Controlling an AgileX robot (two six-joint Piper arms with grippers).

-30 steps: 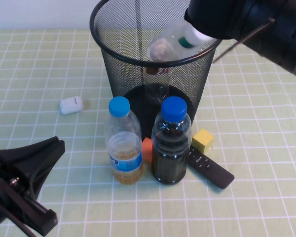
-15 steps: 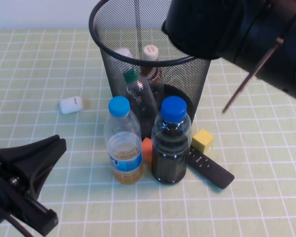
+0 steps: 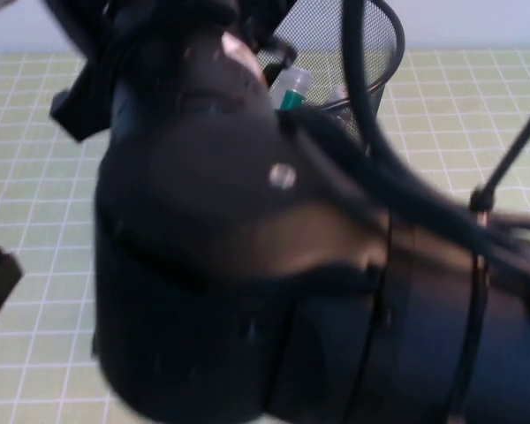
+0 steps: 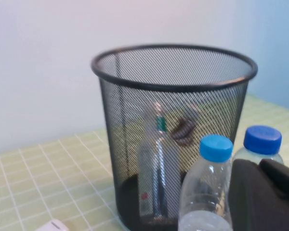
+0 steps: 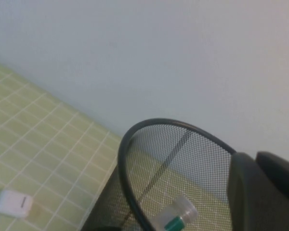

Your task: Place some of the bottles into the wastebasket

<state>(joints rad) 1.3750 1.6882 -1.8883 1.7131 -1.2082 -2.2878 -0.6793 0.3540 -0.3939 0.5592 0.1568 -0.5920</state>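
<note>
Inside your wastebasket [image 4: 135, 144]: two white-capped bottles [image 4: 156, 168].
Right gripper [image 5: 265, 192] above its rim, left gripper [image 4: 262, 197] beside blue-capped bottles [image 4: 216, 183]; neither's grip shows.

A small white case [image 5: 13, 203] is lying on the green checked tablecloth [image 5: 33, 139] — a pale wall [image 4: 48, 57] is standing behind.

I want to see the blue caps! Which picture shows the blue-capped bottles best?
The left wrist view: both blue-capped bottles stand before the wastebasket. The high view is blocked by the right arm; the right wrist view shows the wastebasket but no blue caps.
</note>
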